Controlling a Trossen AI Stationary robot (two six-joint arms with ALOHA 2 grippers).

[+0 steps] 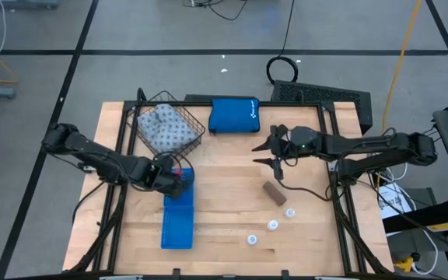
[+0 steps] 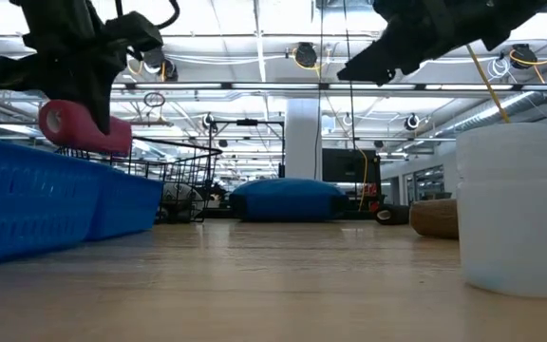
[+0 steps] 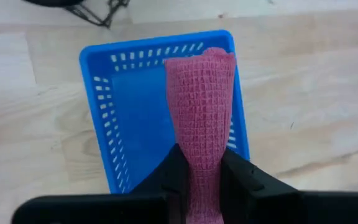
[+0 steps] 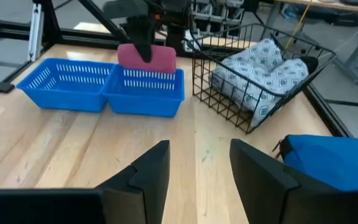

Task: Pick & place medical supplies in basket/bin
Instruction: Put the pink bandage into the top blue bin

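I find my left tool (image 3: 201,177) clenched on the pink roll (image 3: 202,118), held above the blue tray (image 1: 177,222) compartment nearest the wire basket (image 1: 166,128) containing the fabric pack (image 1: 164,127), while my right tool (image 4: 197,165), released and empty, hovers at 12 o'clock from the brown roll (image 1: 274,193).

Left end effector (image 1: 179,179) clamped shut; right end effector (image 1: 271,153) spread apart, raised

blue zip pouch (image 1: 234,115) | far table edge | beside wire basket
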